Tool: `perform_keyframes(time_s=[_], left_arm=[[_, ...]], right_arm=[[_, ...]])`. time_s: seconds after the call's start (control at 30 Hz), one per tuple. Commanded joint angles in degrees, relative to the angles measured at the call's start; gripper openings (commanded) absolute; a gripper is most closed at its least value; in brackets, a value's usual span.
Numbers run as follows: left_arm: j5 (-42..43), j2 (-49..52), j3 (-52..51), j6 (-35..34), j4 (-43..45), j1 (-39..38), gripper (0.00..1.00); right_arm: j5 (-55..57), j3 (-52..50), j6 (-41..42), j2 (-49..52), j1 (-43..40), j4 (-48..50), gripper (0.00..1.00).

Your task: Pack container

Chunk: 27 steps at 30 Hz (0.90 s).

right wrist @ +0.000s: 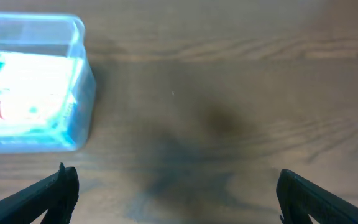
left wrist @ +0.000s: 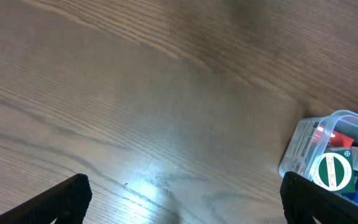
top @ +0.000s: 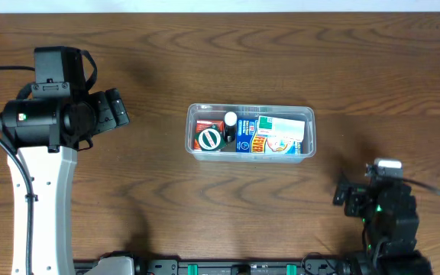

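Note:
The clear plastic container (top: 308, 131) sits at the middle of the table. It holds several small printed boxes (top: 279, 136) and a round green-and-white item (top: 209, 138). It shows at the right edge of the left wrist view (left wrist: 303, 144) and at the upper left of the right wrist view (right wrist: 79, 68). My left gripper (top: 114, 108) is open and empty, left of the container, above bare wood (left wrist: 182, 199). My right gripper (top: 350, 198) is open and empty, to the container's lower right (right wrist: 176, 193).
The wooden table (top: 220, 61) spreads all around the container. The left arm's white body (top: 44, 198) stands along the left side. Cables run along the front edge.

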Motion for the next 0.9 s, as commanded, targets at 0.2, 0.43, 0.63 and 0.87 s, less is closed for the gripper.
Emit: perform_keyframes(time_s=[0.2, 0.43, 0.63, 0.87], left_arm=[[-0.72, 0.04, 0.98, 0.79, -0.17, 0.31, 0.98], [-0.72, 0.04, 0.98, 0.79, -0.17, 0.31, 0.98], [-0.72, 0.04, 0.98, 0.79, -0.17, 0.31, 0.98], [-0.72, 0.04, 0.98, 0.79, -0.17, 0.31, 0.98]], right_arm=[[-0.26, -9.94, -1.14, -10.86, -2.16, 0.35, 1.00], [-0.26, -11.15, -1.11, -11.96, -2.56, -0.15, 0.99], [-0.26, -11.15, -1.14, -14.10, -2.56, -0.96, 0.99], [-0.26, -11.30, -1.14, -15.34, -2.56, -5.79, 0.99]])
